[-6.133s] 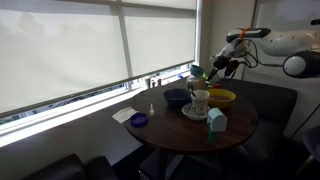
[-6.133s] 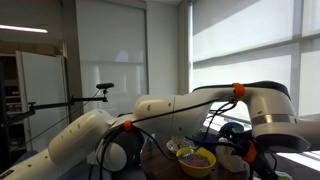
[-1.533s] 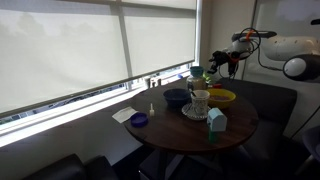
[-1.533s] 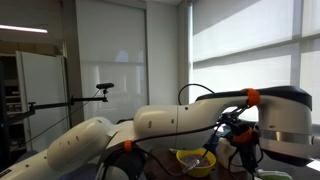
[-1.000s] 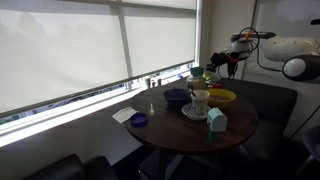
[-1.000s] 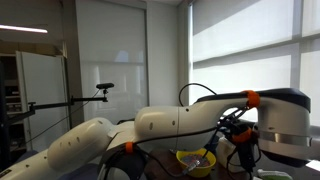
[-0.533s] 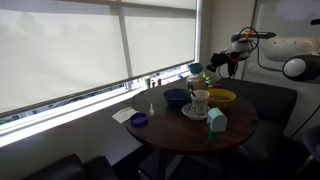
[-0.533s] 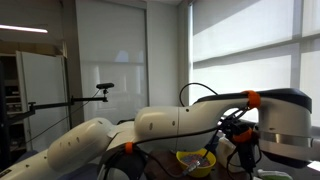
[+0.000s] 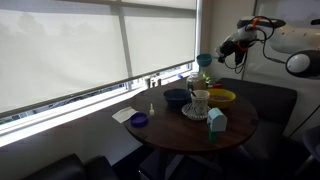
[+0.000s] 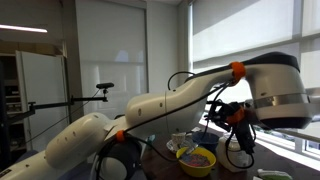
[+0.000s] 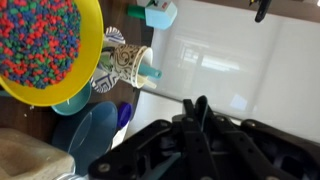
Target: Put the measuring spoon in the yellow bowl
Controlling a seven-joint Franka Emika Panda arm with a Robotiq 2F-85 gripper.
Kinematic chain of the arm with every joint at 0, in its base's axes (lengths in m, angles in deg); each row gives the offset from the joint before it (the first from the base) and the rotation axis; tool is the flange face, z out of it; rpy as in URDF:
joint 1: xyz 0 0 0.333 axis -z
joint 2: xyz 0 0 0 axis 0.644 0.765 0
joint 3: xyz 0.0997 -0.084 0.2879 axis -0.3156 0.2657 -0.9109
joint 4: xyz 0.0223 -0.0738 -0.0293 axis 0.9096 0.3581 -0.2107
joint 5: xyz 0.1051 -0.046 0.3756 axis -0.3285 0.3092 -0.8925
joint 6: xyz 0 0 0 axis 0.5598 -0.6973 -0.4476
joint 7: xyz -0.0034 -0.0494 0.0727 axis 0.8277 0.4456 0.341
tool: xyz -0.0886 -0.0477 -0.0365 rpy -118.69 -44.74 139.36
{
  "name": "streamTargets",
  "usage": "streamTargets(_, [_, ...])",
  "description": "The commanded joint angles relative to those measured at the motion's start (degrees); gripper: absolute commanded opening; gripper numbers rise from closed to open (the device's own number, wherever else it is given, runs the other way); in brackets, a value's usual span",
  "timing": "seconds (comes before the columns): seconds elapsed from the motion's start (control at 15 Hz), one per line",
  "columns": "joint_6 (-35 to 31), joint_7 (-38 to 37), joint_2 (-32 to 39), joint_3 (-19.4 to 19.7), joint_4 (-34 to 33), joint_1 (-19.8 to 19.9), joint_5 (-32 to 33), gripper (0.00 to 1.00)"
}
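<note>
Yellow bowl (image 9: 222, 97) hugs table (image 9: 170, 128) edge; tool (image 9: 222, 52) holds measuring spoon (image 9: 204, 60) above.

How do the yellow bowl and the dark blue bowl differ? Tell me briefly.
The yellow bowl is bright yellow; the dark blue bowl is dark. The yellow bowl holds multicoloured bits in the wrist view; the dark blue bowl's contents cannot be told. Both are round and upright on the table.
</note>
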Motion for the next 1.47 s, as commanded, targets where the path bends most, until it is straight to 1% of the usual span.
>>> streamTargets(0.0, [2.92,4.01,-11.16,-3.95,10.84,1.28,12.87,0.02])
streamTargets(0.07, [4.27,4.56,-12.53,-4.48,11.51,1.78,16.46,0.02])
streamTargets(0.13, [4.44,5.69,-14.29,-6.36,13.51,2.64,21.16,0.02])
streamTargets(0.33, [4.77,9.04,-18.67,-13.72,20.58,5.3,35.22,0.02])
streamTargets(0.4, [4.83,10.8,-19.59,-16.54,23.15,6.54,39.47,0.02])
streamTargets(0.53, [5.01,15.65,-21.36,-20.35,28.45,9.2,47.31,0.02])
streamTargets(0.6, [5.16,18.85,-21.92,-21.9,31.27,10.79,51.14,0.02])
streamTargets(0.67, [5.25,20.73,-22.01,-21.73,31.77,11.69,52.61,0.02])
streamTargets(0.73, [5.27,16.22,-18.73,-20.09,25.34,8.12,49.06,0.08])
streamTargets(0.8, [5.27,21.32,-21.33,-11.43,27.55,4.11,47.34,0.08])
streamTargets(0.87, [5.27,22.25,-21.54,-11.52,28.61,4.81,47.9,0.08])
streamTargets(0.93, [5.27,22.58,-21.58,-11.63,29.13,5.39,47.97,0.02])
streamTargets(1.0, [5.26,20.39,-20.16,-19.88,32.13,9.06,54.49,0.02])
streamTargets(1.07, [5.26,24.83,-22.85,-8.76,33.41,1.46,55.03,0.02])
streamTargets(1.13, [5.26,24.33,-22.16,-7.31,32.88,-0.68,56.17,0.02])
streamTargets(1.27, [5.24,24.69,-20.77,-2.1,29.71,-7.19,59.27,0.02])
streamTargets(1.4, [5.06,26.92,-20.34,1.8,27.6,-13.12,62.46,0.02])
